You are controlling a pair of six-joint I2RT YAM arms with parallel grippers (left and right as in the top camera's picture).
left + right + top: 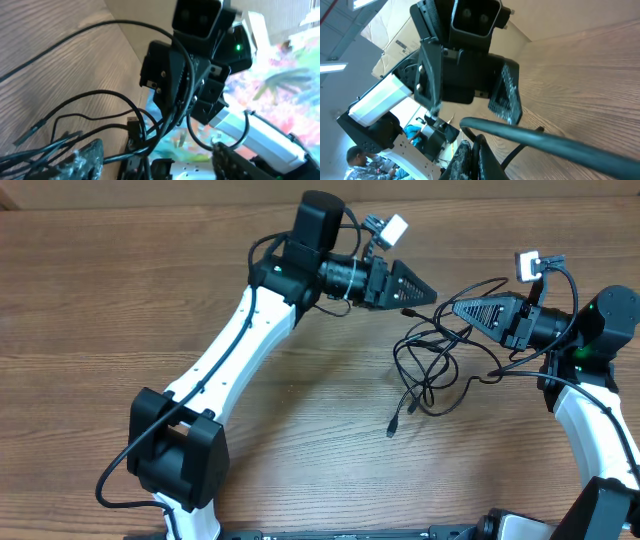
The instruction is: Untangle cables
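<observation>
The cables (430, 360) are thin black cords in a loose tangle above the wooden table, hanging down from between the two grippers. One plug end (392, 427) lies nearest the front. My left gripper (432, 293) points right at the top of the tangle. In the left wrist view its fingers (160, 162) stand wide apart, with cable strands (100, 95) running across and between them. My right gripper (458, 308) points left, tip to tip with the left one. In the right wrist view its fingers (470, 160) are pinched on a cable, and another strand (545, 137) crosses in front.
The wooden table (200, 260) stretches left and front of the tangle. The left arm's white link (230, 350) crosses the table's middle left. The right arm's base (600, 430) stands at the right edge. Each wrist camera sees the opposite gripper close ahead.
</observation>
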